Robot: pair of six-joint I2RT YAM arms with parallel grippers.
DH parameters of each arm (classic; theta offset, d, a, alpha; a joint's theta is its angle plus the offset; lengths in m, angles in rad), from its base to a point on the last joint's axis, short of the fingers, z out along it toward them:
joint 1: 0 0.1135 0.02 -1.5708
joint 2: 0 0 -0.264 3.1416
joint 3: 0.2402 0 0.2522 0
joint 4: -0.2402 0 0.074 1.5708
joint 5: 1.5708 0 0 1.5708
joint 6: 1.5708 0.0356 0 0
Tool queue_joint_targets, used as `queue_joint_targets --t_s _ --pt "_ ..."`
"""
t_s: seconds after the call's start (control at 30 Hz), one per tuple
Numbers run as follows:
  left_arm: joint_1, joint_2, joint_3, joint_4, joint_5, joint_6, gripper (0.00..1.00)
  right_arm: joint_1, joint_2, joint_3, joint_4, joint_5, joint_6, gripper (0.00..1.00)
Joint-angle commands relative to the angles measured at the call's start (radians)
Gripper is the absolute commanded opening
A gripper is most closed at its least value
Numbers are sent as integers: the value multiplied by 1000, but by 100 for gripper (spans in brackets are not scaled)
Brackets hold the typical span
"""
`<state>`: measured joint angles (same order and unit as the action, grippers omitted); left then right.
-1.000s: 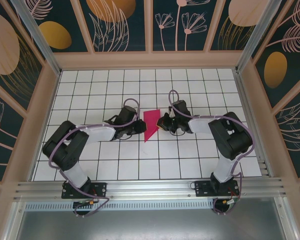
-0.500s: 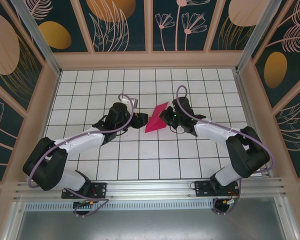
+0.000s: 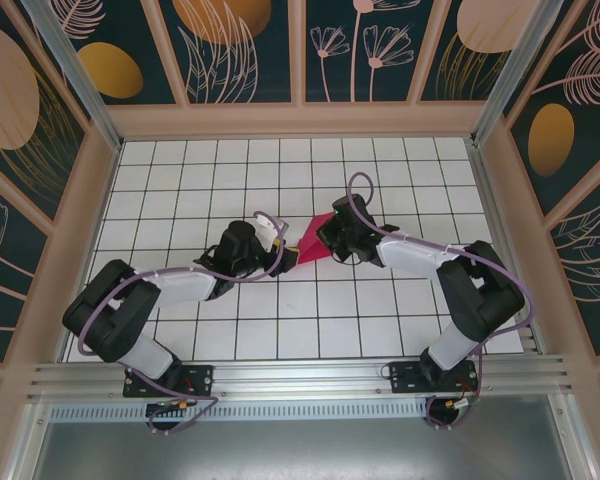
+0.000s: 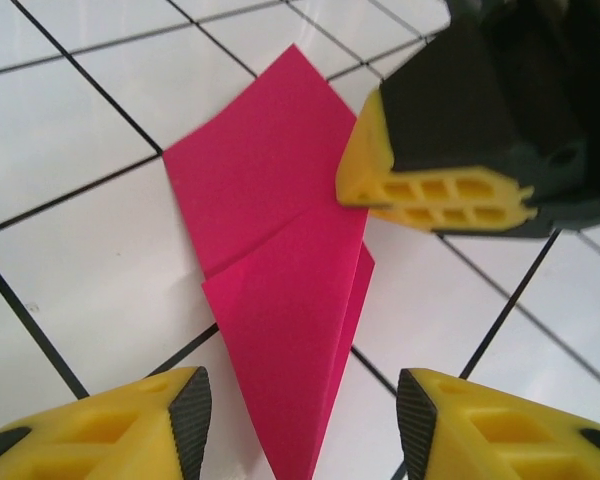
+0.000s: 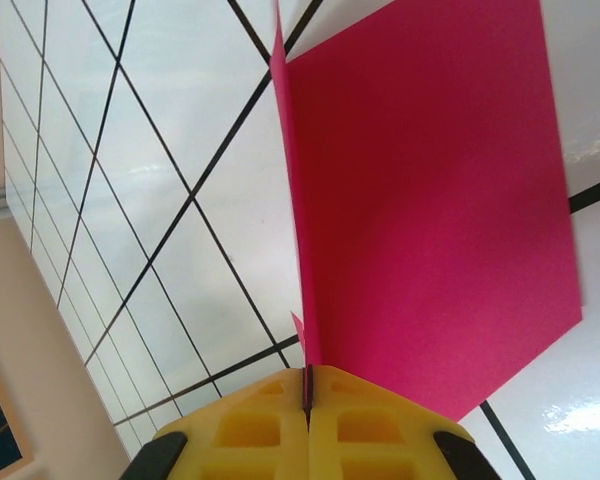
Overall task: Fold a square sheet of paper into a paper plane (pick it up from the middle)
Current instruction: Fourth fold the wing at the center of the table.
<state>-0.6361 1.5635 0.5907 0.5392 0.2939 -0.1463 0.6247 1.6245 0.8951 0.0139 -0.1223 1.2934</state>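
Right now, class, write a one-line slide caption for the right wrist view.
The right hand pinches the creased magenta paper, white tiled table behind.

Thin, creased magenta-pink paper sheet (image 4: 270, 230): one uniform colour, reading a deeper red on the shaded faces in the right wrist view.
Table top (image 3: 180, 170): glossy white square tiles with black grid lines.
Left gripper (image 4: 300, 425): yellow latticed fingers (image 4: 100, 430), black pads on the inner faces.
Right gripper (image 5: 308, 400): same yellow, black at the outer corners.
Arms (image 3: 180, 285): black joints, white links, lilac cables.
Walls (image 3: 240, 50): dark teal panels with peach leaf outlines and orange-gold ovals, in a pale wood frame.
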Motion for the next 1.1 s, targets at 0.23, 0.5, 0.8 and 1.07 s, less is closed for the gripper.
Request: queue_joint_targets --t_s 0.23,0.5,0.8,1.07 --pt "-22 109 17 152 49 167 53 7 38 59 -73 3 80 0" --pt "-39 201 54 171 50 215 47 7 50 73 -78 -18 90 0" --pt "-38 229 61 225 -4 212 31 7 59 76 -78 -46 91 0" --pt "-38 251 60 228 -21 214 20 5 73 82 -77 -81 87 0"
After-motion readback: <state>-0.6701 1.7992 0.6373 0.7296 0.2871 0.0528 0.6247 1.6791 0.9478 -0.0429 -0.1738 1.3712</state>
